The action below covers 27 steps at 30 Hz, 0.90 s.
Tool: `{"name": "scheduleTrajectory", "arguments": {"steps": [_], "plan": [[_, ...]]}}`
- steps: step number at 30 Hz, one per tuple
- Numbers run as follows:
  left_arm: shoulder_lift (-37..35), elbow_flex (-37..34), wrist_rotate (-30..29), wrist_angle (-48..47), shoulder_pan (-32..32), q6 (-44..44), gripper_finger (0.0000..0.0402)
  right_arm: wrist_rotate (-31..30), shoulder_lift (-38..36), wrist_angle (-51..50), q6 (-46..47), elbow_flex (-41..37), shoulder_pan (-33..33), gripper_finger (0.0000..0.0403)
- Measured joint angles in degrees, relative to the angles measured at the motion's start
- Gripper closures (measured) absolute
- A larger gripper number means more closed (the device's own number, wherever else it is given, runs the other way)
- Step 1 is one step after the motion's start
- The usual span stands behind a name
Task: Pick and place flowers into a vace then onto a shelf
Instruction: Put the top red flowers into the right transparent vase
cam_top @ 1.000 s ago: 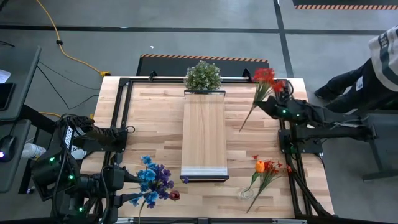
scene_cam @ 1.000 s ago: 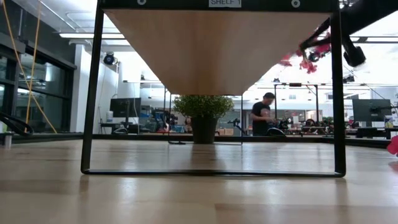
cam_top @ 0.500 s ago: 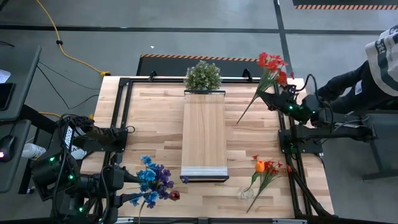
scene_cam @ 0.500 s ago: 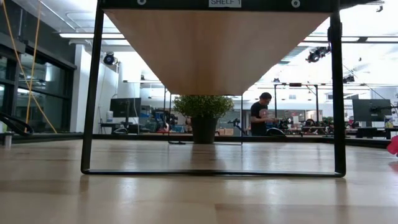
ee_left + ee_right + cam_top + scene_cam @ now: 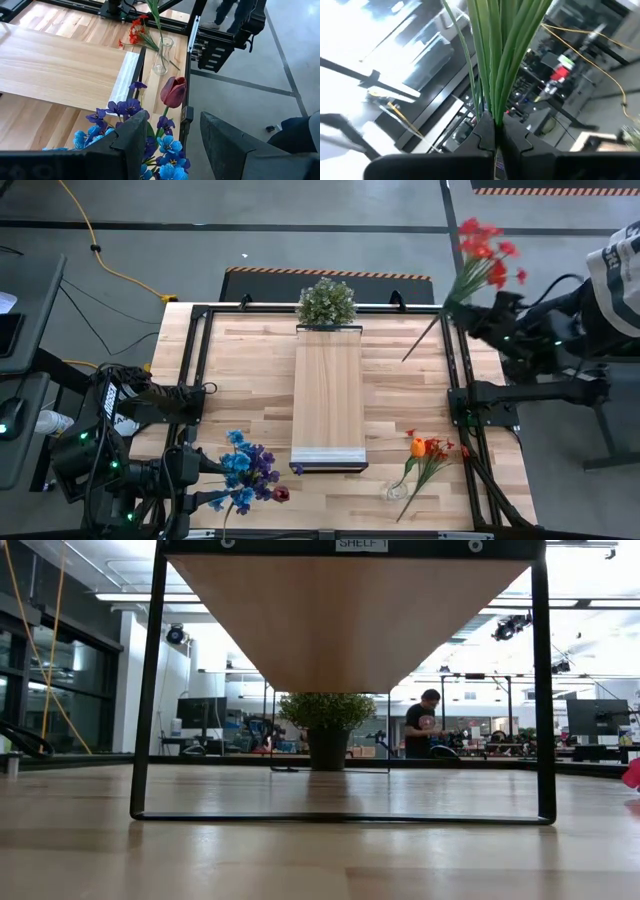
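Observation:
My right gripper (image 5: 468, 314) is raised over the table's far right corner, shut on a bunch of red flowers (image 5: 484, 250). At the near left, my left gripper (image 5: 205, 468) is part open above a bunch of blue, purple and dark red flowers (image 5: 245, 470). A clear vase (image 5: 397, 489) stands on the table near the front right with orange flowers (image 5: 425, 448) in it. The shelf (image 5: 328, 395) runs down the table's middle. The low view shows neither gripper. My right gripper pinches the red flowers' green stems (image 5: 495, 107) between its two fingers, about midway along the bunch. The fingers slant upward. The bunch is lifted clear, blooms up and past the far edge, with the stem ends (image 5: 406, 357) slanting down over the table. The blue and purple bunch (image 5: 125, 107) is beyond my left gripper's open fingers (image 5: 134, 135), with a dark red bloom (image 5: 173, 92) sticking out past them. The fingertips show in the wrist picture, apart and empty. The bunch is not held.
A bushy green plant (image 5: 326, 301) in a pot stands at the shelf's far end. A black frame (image 5: 200, 350) runs along the table's edges. A person's sleeve (image 5: 620, 270) shows beyond the right edge. Bare wood lies on either side of the shelf.
My right gripper has risen and drawn back toward the table's far right corner, tipping from pointing downward to slanting upward. The red flowers have gone with it, their blooms swinging up and out past the far edge. The left arm has kept still.

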<state>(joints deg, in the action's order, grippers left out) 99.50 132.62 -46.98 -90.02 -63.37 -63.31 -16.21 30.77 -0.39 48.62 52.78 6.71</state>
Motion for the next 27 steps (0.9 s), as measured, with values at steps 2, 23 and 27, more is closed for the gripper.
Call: {"name": "scheduleTrajectory", "arguments": {"steps": [2,23,27], "plan": [[0.0,0.0,-0.05,0.0,0.0,0.0,0.0186,0.44,1.45,-2.28,-2.28,4.33,-0.01,0.0403],[0.0,0.0,-1.38,0.0,0.01,0.0,0.0186,18.56,15.12,-16.99,-13.97,25.15,0.01,0.0403],[0.0,0.0,-1.51,0.0,0.02,0.0,0.0186,21.22,15.68,-17.87,-12.68,25.15,-0.48,0.0403]]}}
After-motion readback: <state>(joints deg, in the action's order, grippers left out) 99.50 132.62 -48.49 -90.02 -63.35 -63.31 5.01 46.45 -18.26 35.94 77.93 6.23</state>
